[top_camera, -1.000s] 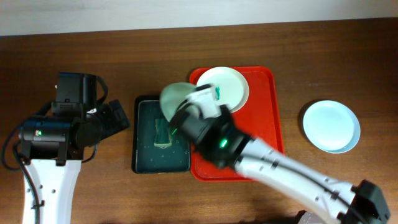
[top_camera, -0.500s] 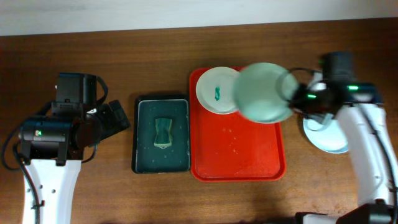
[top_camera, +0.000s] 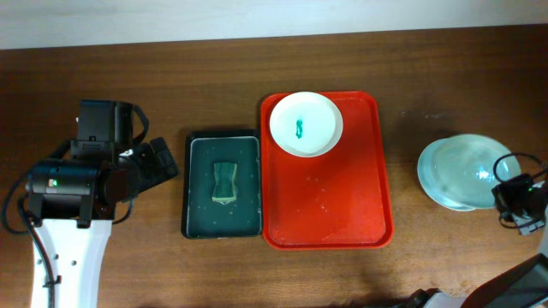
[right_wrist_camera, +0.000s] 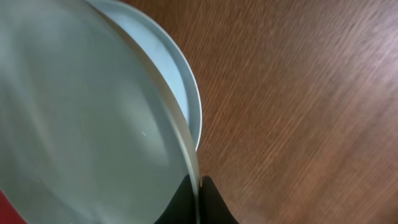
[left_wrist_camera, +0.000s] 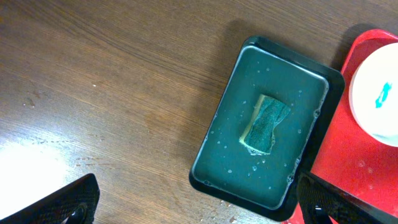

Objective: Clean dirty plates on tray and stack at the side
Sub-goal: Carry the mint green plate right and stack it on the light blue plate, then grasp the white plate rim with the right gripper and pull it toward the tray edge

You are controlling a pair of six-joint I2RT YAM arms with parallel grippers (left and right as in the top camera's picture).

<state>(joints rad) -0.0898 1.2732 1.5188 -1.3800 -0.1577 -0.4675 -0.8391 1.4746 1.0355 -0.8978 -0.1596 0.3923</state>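
Note:
A white plate (top_camera: pixel 306 124) with a teal smear sits at the back of the red tray (top_camera: pixel 330 218); it also shows in the left wrist view (left_wrist_camera: pixel 379 99). My right gripper (top_camera: pixel 507 195) is shut on the rim of a pale mint plate (top_camera: pixel 469 162), holding it tilted just over another pale blue plate (top_camera: pixel 432 184) lying on the table at the right. In the right wrist view the fingers (right_wrist_camera: pixel 198 199) pinch the held plate's edge (right_wrist_camera: pixel 81 124), with the lower plate (right_wrist_camera: pixel 180 81) behind it. My left gripper (left_wrist_camera: pixel 199 202) is open and empty, left of the black tray.
A black tray (top_camera: pixel 223 184) with a green sponge (top_camera: pixel 225 182) lies left of the red tray; it shows in the left wrist view (left_wrist_camera: pixel 292 62) with the sponge (left_wrist_camera: pixel 266 123). Water drops dot both trays. Bare wood table lies around.
My right arm swung the mint plate from above the trays rightward, off the red tray, to above the pale blue plate at the right. The left arm has not moved.

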